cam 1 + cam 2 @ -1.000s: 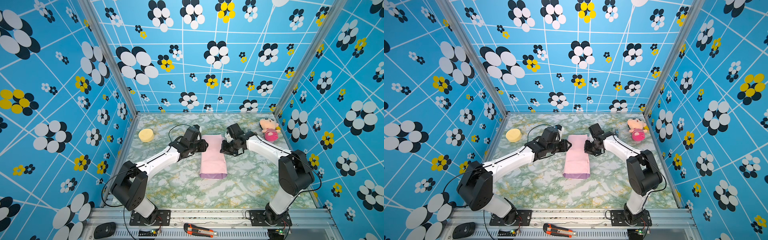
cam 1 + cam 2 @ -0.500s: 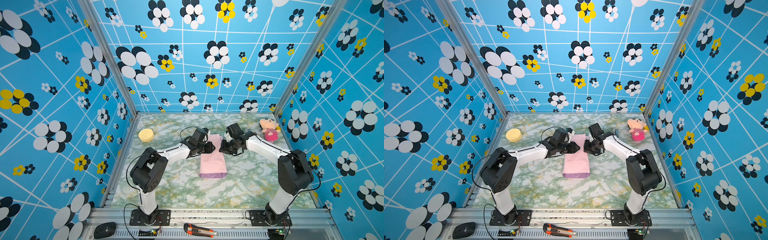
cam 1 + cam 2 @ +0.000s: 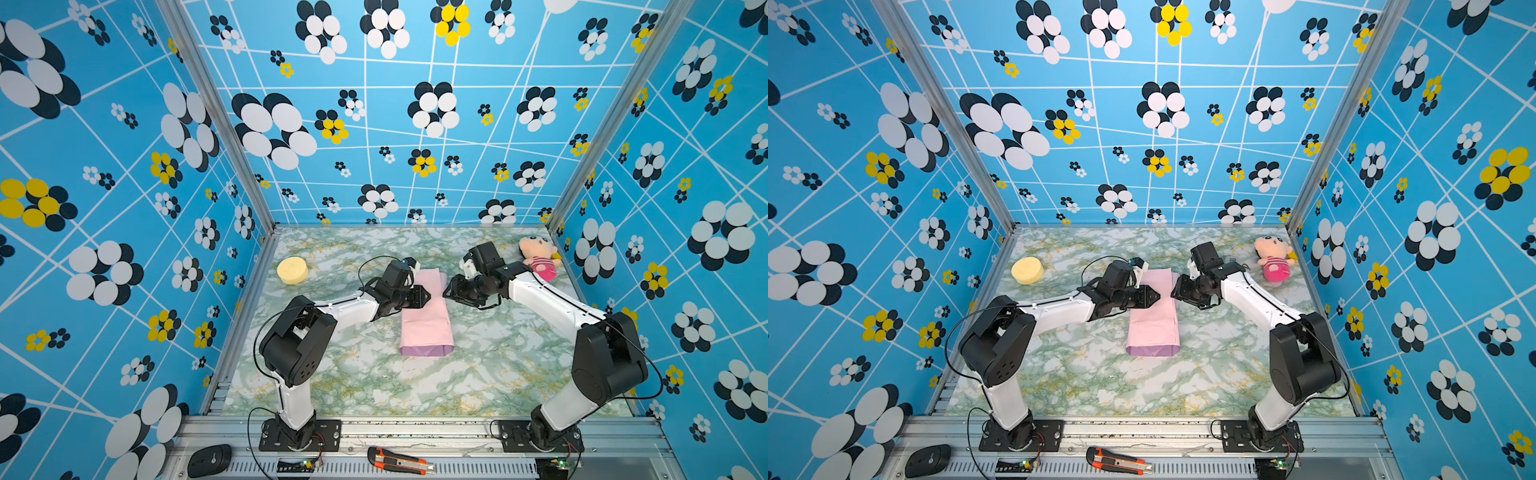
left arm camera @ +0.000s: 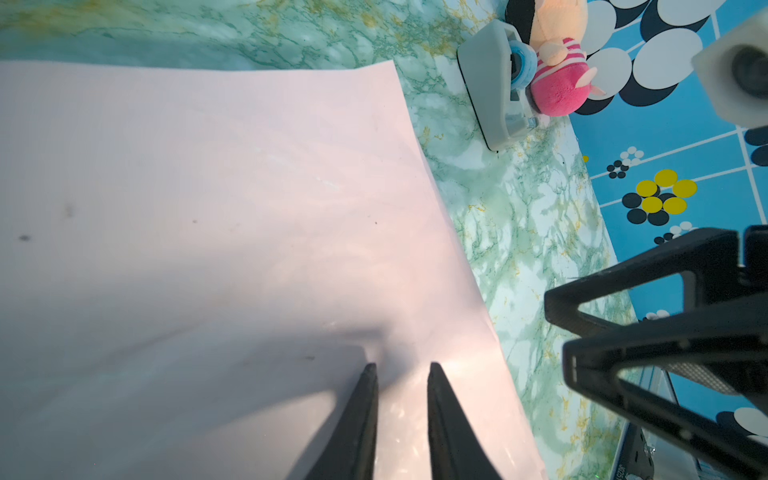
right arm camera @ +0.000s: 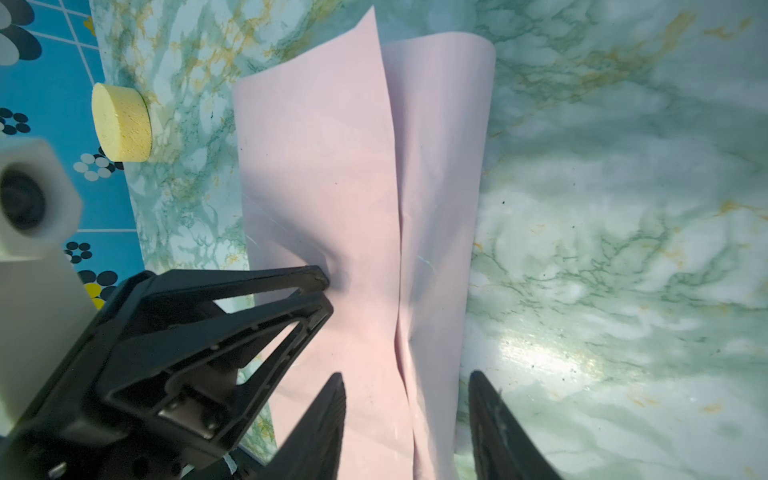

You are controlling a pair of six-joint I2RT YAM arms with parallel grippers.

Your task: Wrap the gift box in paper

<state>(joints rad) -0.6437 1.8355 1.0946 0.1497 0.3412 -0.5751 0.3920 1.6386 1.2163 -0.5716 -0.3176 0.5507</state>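
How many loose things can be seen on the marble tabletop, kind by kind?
Pink paper: 1
Yellow sponge: 1
Plush doll: 1
Grey tape dispenser: 1
Total: 4

Lab robot cell, flower-print walls [image 3: 415,124]

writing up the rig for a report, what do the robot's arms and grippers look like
The left arm and right arm match: white tubular links, bulky black joint housings, thin black cables looping loose, black base plates. The left gripper and right gripper have black open-framed triangular fingers tapering to points, with a pale boxy camera at each wrist.
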